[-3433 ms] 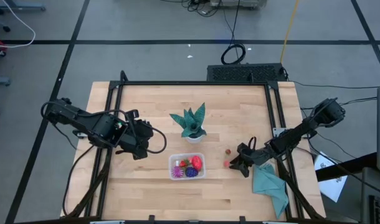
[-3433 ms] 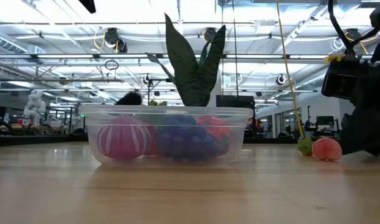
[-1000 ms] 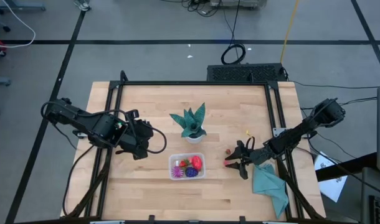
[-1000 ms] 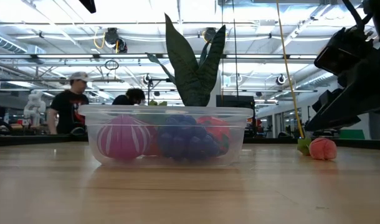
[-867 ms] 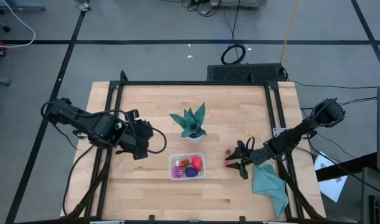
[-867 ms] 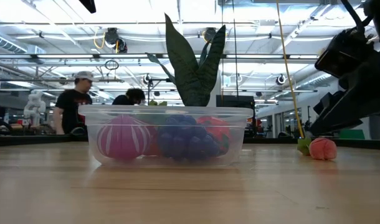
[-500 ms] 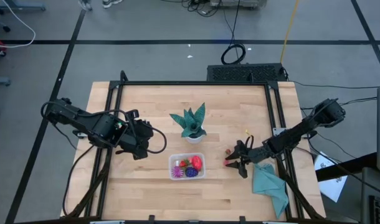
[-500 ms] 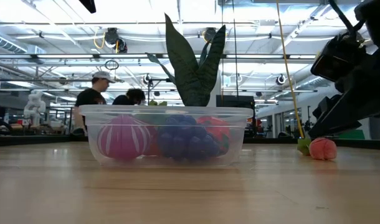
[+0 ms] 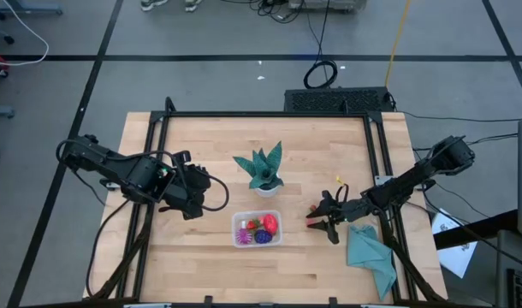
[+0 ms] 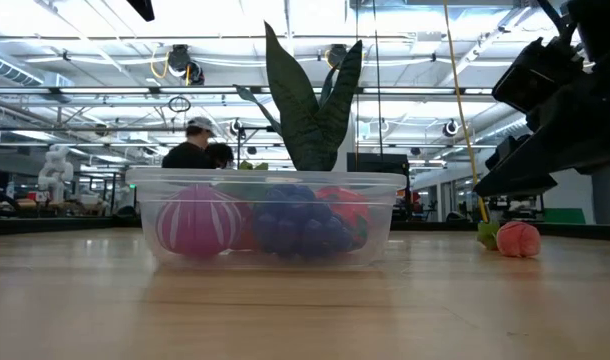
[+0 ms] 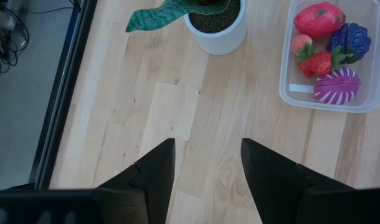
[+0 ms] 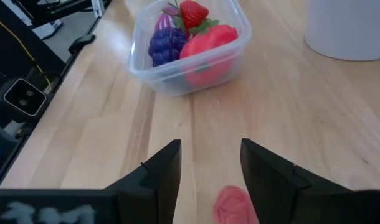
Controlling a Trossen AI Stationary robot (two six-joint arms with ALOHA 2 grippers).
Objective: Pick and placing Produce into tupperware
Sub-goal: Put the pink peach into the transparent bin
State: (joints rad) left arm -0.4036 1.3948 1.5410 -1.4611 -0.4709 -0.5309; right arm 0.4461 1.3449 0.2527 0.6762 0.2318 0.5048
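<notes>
Bare wood lies open between the tupperware (image 9: 258, 229) and the right claw (image 9: 316, 221), with the teal cloth (image 9: 371, 260) by the table (image 9: 201, 274) edge. The tub holds a pink ball (image 11: 337, 86), purple piece (image 11: 351, 42), strawberry (image 11: 319, 62) and red piece (image 11: 319, 19). A loose pink fruit (image 12: 232, 204) sits just below the right claw's parted, empty fingers (not gripped). The left claw (image 9: 195, 204) waits left, fingers apart, empty.

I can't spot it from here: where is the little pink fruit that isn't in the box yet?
From above, the pink fruit lies on the table's right half, between the clear tupperware and the teal cloth, just under the right pincer.
</notes>
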